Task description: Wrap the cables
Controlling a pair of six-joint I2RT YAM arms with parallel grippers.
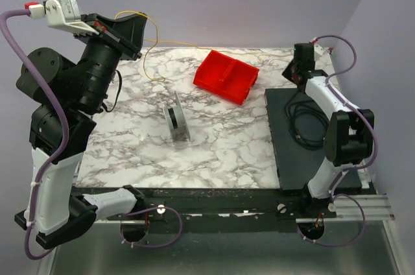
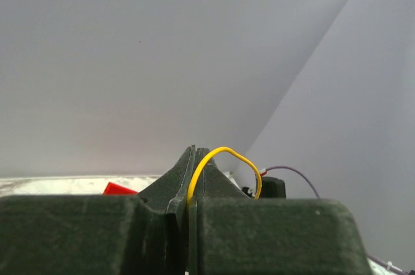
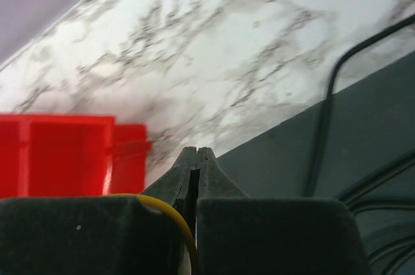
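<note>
The left tool (image 2: 193, 158) and right tool (image 3: 197, 158) are each clamped tight on the thin yellow wire (image 2: 224, 149), which spans left-to-right along the far bench (image 1: 227, 145) edge, beyond the spool (image 1: 176, 119).

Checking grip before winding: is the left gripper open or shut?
Shut on the cable: the fingers of the left gripper meet, and the yellow wire loops out from between them.

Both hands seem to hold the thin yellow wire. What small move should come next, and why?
Probably lower the left hand toward the grey upright stand. Both it and the right hand are shut on the thin yellow wire, which loops slack and is not yet around the stand.
</note>
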